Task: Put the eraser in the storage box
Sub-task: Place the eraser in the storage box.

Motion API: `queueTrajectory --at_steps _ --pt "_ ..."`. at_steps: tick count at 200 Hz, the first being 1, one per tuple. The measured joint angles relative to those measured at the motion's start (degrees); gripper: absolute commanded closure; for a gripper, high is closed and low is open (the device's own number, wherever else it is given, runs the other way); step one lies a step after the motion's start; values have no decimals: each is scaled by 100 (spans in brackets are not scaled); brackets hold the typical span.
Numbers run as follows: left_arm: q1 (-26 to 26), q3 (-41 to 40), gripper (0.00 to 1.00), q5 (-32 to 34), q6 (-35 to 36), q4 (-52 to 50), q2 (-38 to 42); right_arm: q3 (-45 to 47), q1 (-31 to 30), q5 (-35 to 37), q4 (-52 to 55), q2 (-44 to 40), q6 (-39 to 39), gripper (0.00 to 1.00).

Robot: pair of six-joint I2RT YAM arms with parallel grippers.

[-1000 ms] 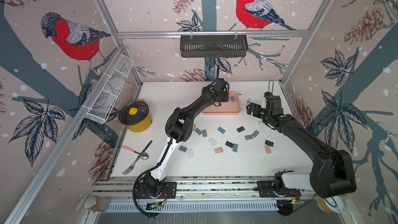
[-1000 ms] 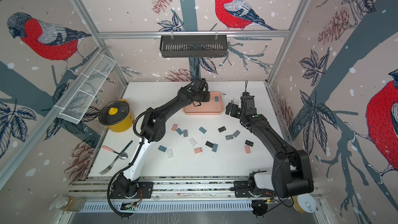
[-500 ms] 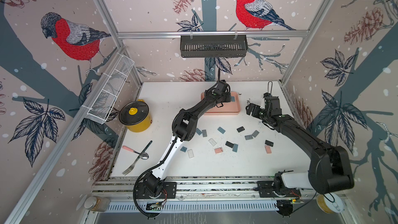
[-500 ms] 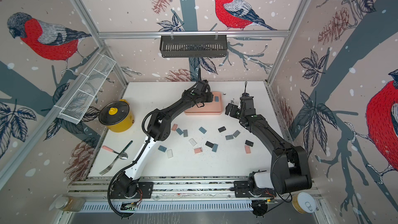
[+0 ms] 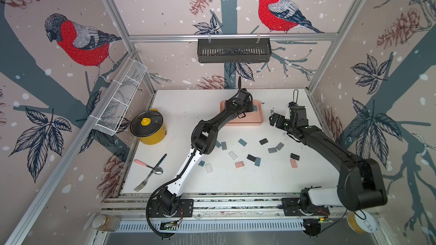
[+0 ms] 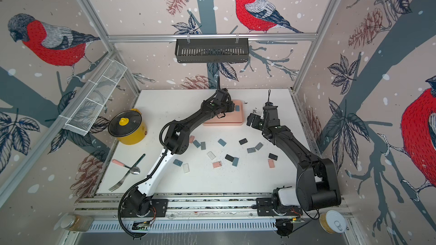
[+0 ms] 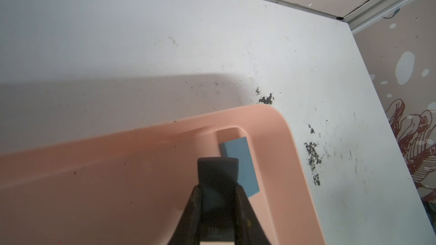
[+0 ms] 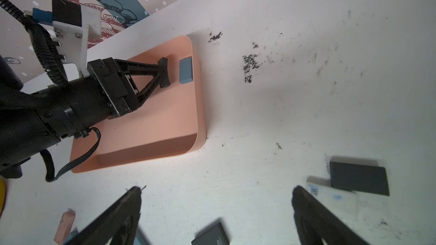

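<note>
Left gripper (image 8: 163, 76): jaws clamped on a dark eraser (image 7: 218, 168), held crosswise at the fingertips so that its ends stick out on both sides. The gripper stands inside the outline of the salmon-pink storage box (image 8: 198, 104), over the floor near a far corner; whether the eraser touches the floor cannot be told. Just beside it, against the side wall of the box, lies a blue eraser (image 7: 240, 166), its long axis roughly parallel to that of the held piece in the right wrist view. Judgement: the held eraser is within the rim, so opening the jaws should leave it in the box; the narrow gap to the blue eraser is the only point to watch. Right gripper (image 8: 217, 192): jaws wide apart, holding nothing, over the counter (image 5: 188, 114) beside the box and apart from it, with loose erasers (image 5: 263, 141) scattered nearer the robot's base. The left arm alone is placed for the deposit.
</note>
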State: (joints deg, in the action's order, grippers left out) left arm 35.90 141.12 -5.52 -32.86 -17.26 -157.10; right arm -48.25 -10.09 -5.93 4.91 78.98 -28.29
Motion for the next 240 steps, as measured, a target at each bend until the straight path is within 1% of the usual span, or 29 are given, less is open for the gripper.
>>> queueTrajectory --at_steps 30,151,240 --pt "-11 13 76 2 -131 24 -63 0 33 -2 -33 24 0 1" --pt "-15 48 63 0 -166 197 -151 -13 85 -22 -66 26 2 1" --pt "-15 50 56 -35 -184 203 -151 -4 90 -28 -68 -72 2 1"
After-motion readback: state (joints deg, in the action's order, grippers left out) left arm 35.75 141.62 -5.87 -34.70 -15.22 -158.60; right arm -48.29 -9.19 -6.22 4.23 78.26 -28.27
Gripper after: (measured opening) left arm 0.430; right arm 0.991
